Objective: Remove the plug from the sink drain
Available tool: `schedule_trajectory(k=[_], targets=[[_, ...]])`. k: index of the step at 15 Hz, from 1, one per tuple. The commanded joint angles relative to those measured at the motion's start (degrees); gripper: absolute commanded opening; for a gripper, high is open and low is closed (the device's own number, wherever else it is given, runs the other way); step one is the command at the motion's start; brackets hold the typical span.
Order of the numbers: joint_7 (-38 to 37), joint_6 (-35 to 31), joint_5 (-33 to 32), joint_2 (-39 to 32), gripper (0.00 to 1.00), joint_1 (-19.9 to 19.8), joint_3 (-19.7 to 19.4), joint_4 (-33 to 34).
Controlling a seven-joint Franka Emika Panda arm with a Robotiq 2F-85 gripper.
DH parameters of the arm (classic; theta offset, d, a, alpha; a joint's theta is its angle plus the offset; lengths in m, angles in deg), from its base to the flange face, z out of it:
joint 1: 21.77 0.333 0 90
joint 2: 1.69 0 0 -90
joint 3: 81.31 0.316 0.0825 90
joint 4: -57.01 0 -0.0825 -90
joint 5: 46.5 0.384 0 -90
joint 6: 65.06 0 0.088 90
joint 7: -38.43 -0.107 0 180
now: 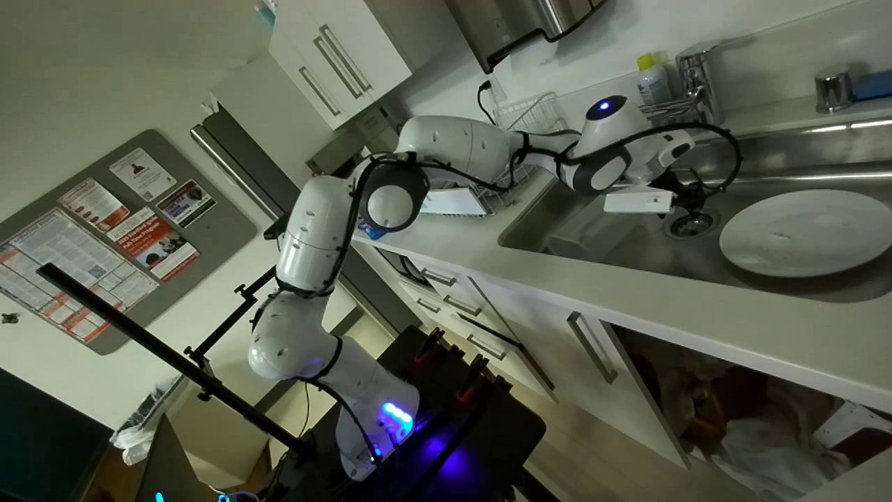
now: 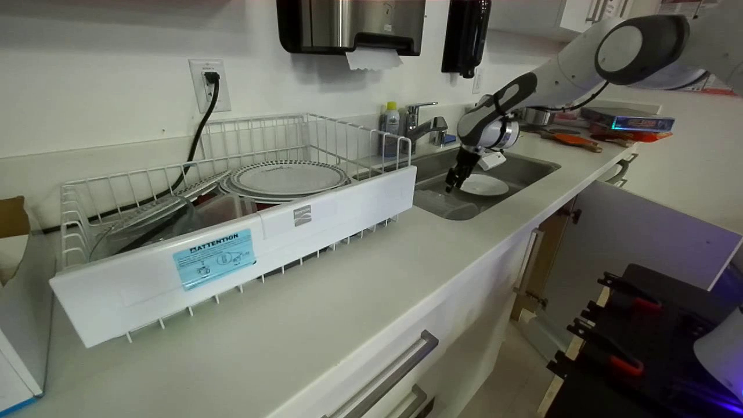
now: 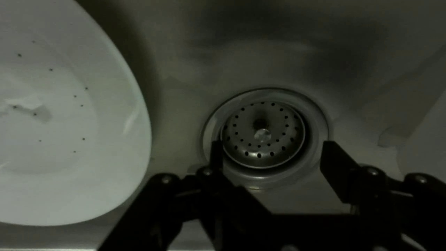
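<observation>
The plug is a round, perforated metal strainer (image 3: 259,150) with a small knob at its middle. It sits in the sink drain (image 3: 317,129), a metal ring in the basin floor. A dark gap shows along the plug's lower and right edge in the wrist view. The plug also shows in an exterior view (image 1: 691,224), partly under the gripper. My gripper (image 3: 271,148) is open and empty above the drain. One finger is at each side of the plug, apart from the knob. The gripper points down into the basin in both exterior views (image 1: 686,199) (image 2: 454,177).
A large white plate (image 3: 69,139) lies in the basin beside the drain. A clear plastic tub (image 2: 442,203) is on the drain's other side. The steel basin walls (image 1: 836,150) surround the gripper. A chrome tap (image 1: 700,84) and a dish rack (image 2: 348,191) stand on the counter.
</observation>
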Motion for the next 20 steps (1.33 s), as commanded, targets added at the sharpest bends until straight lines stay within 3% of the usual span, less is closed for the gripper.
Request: schedule_trajectory(k=[1,2,3,5,20], targets=[[-0.8,-0.4,-1.8,-4.5,0.69,0.6,-0.5,5.6],[-0.7,-0.4,-2.1,-5.3,0.63,0.5,-0.4,6.5],[-0.7,-0.4,-2.3,-6.0,0.63,0.5,-0.3,7.4],[-0.5,-0.3,-2.6,-7.3,0.49,0.4,-0.1,9.0],[0.5,3.5,-2.1,-14.1,0.51,-0.1,2.6,18.0]])
